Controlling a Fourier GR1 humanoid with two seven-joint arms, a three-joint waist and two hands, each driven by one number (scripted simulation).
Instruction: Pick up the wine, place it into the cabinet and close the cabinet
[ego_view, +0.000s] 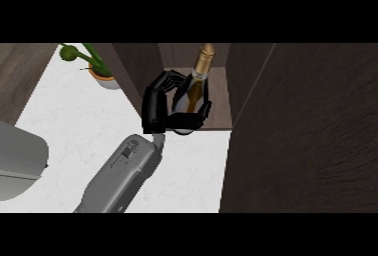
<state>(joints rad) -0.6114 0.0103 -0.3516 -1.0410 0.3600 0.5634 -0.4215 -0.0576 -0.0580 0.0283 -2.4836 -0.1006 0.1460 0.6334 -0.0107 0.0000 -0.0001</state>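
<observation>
The wine bottle (193, 92) is dark with a gold foil neck and is held in my hand at the front of the open cabinet (218, 120), its base near the shelf's front edge. My left hand (153, 107) reaches in from the left on a grey forearm and is shut on the bottle's body, with fingers curled round its far side and thumb across its lower front. The bottle's lower half is partly hidden by the hand. My right hand does not show.
The open dark wood cabinet door (310, 140) fills the right side. A potted green plant (100, 67) stands at the back left on the white counter (81, 125). A grey rounded appliance (18, 160) sits at the left edge.
</observation>
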